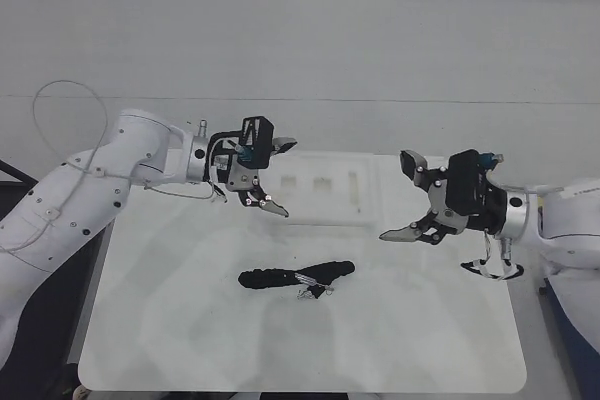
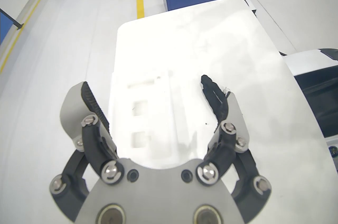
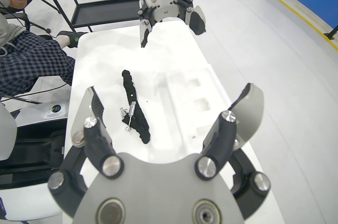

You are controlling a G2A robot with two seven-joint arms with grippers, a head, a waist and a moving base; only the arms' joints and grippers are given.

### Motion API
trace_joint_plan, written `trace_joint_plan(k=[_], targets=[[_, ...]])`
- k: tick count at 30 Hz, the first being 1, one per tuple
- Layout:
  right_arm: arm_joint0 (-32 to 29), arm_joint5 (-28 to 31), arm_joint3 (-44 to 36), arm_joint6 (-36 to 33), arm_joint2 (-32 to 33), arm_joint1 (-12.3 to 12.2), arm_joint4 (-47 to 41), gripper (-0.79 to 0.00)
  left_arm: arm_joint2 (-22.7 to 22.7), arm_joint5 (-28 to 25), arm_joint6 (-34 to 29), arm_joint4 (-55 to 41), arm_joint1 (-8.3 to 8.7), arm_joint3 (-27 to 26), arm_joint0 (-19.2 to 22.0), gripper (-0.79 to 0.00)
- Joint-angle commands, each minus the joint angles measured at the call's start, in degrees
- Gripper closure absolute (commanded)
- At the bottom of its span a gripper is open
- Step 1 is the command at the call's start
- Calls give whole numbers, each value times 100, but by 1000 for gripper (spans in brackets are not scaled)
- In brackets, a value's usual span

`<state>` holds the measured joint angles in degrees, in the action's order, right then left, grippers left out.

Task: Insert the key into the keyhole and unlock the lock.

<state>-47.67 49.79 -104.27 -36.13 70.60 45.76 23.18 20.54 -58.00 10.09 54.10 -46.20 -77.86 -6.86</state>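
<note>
- One black lock, long and soft-looking, lies left to right at the middle of the bench.
- One small cluster of silver metal, the key with its ring, lies at the lock's middle on its near side, touching it. How many keys are on the ring cannot be told.
- One white foam tray sits just far of the lock, with two square recesses and one long narrow one in a row.
- Two claws hang above the bench, both well apart from the lock and key.
- The left claw is spread wide and holds nothing. It is over the tray's left end, with the lock to its near right.
- The right claw is also spread wide and holds nothing. It is off the tray's right end, with the lock and key to its near left.
- The two claws face each other across the tray.
</note>
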Motion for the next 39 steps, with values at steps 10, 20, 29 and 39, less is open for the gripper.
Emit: trace_joint_plan(k=[10,20,29,39], targets=[[1227,452,1584,527,-873,293,160,-785,-320,0,1845,698,-102,736,321,-785],[1465,605,1861,569,-1015,349,189,-785,-367,0,2069,844,-248,1045,421,-785],[1465,604,1861,568,-1015,349,188,-785,-366,0,2068,843,-247,1044,421,-785],[1465,604,1861,568,-1015,349,188,-785,-366,0,2068,843,-247,1044,421,-785]])
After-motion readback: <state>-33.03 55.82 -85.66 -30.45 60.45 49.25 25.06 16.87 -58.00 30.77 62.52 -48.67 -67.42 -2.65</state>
